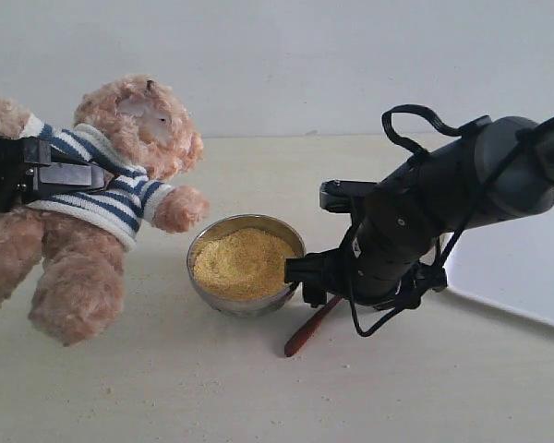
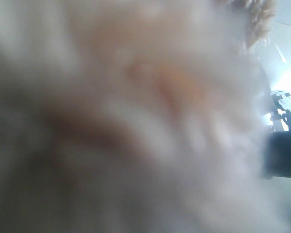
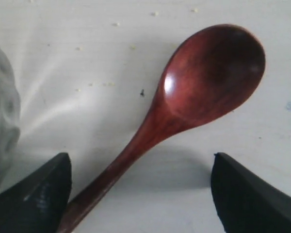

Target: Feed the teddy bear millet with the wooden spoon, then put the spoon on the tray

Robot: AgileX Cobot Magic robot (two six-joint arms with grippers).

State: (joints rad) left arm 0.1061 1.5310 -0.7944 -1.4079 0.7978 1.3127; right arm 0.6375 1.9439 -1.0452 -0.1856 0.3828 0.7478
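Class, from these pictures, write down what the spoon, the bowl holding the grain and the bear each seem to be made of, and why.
Spoon: apparently wood, reddish-brown, polished or lacquered; faint streaks and a glossy highlight.
Bowl: metal, probably steel; silvery reflective wall.
Teddy bear: plush fabric; fluffy fur, with a knit-looking striped shirt.

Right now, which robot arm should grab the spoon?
Right. The right gripper hangs open just above the spoon, which lies on the table beside the bowl. The left gripper is busy holding the teddy bear up.
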